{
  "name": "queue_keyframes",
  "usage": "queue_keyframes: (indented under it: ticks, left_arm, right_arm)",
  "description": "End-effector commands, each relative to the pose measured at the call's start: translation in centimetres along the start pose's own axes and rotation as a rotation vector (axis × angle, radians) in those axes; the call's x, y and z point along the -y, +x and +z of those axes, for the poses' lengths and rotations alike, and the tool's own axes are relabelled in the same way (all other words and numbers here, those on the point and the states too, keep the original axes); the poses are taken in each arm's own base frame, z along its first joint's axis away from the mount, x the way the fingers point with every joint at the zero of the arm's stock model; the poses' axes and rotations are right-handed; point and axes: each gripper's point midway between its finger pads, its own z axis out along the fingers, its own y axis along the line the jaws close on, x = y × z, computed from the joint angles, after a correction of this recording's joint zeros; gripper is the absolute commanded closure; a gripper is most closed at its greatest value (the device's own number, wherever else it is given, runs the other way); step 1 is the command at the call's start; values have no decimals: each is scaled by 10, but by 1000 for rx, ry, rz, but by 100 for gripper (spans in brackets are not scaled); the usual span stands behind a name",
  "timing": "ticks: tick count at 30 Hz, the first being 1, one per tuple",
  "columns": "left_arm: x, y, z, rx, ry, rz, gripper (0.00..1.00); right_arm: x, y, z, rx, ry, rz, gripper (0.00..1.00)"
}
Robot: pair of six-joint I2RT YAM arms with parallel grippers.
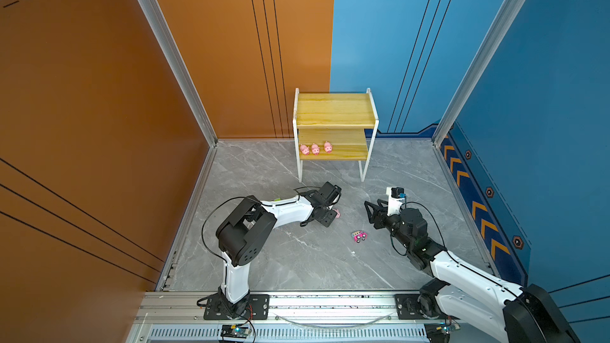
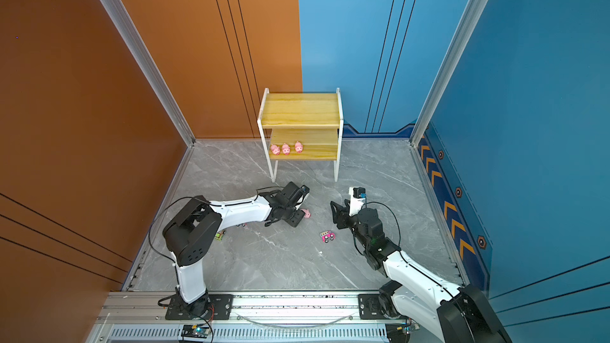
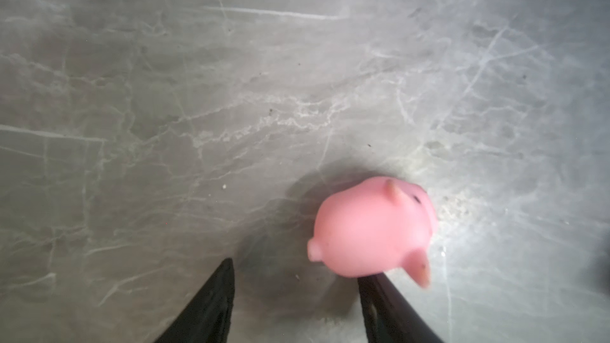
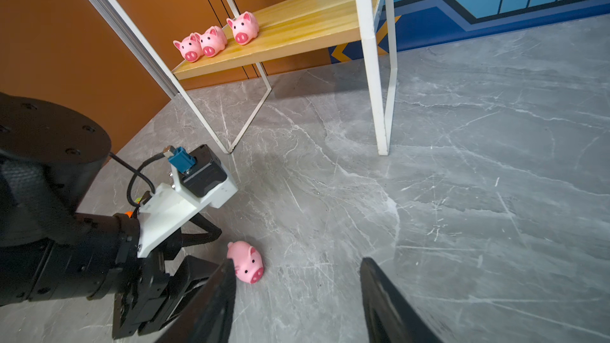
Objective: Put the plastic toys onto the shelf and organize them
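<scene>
The left tool (image 3: 293,270) hangs low over the grey bench (image 3: 231,94) with its jaws parted and nothing between them. The loose pink pig (image 3: 369,226) lies on the bench outside that gap, right against the tip of one finger (image 3: 379,305); whether they touch cannot be told. In a top view the same pig (image 1: 337,214) peeks out just beside the tool's black fingers, on the side toward the right arm.

The right tool (image 4: 297,262) is also released, jaws wide and holding nothing, aimed across the bench toward the pig and the left tool. A pink truck (image 1: 359,236) sits on the bench between the two arms, nearer the right one.

The shelf (image 1: 335,110) stands at the back, well apart from both tools. Three pigs (image 1: 315,149) stand in a row at the left end of its lower board (image 1: 350,150), snouts facing forward — the rest of that board and the whole upper board show bare wood. Open bench lies between the shelf legs and the tools.

A green truck (image 2: 219,235) shows only partly in a top view, tucked under the left arm's elbow. The wrist view of the loose pig is soft and blurred.
</scene>
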Motion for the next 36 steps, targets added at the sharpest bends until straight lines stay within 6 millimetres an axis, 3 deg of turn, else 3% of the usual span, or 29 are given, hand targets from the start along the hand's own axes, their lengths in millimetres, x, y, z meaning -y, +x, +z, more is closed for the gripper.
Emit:
queue_keyframes:
  ticks: [1, 11, 18, 22, 28, 29, 33, 36]
  left_arm:
    - [-17, 18, 16, -85, -64, -40, 39]
    - [-23, 7, 22, -74, -70, -88, 39]
    - [-8, 13, -2, -23, 2, -70, 35]
    - [-8, 6, -34, 45, 26, -45, 30]
    - [-22, -12, -99, 194, 61, -60, 23]
    - [-25, -2, -103, 182, 68, -67, 21]
    - [-50, -7, -147, 244, 75, -149, 15]
    - [-75, -12, -180, 274, 95, -264, 3]
  right_arm:
    - [-6, -1, 2, -6, -35, 2, 39]
    - [-21, 7, 7, -47, -103, -20, 38]
    - [-22, 22, 16, -83, -104, -26, 37]
    - [-20, 37, 26, -127, -86, -50, 37]
    - [-30, 48, 36, -194, -77, -103, 36]
    - [-31, 50, 37, -202, -67, -115, 35]
    - [-38, 54, 41, -222, -44, -146, 31]
    - [-43, 57, 46, -224, -20, -176, 31]
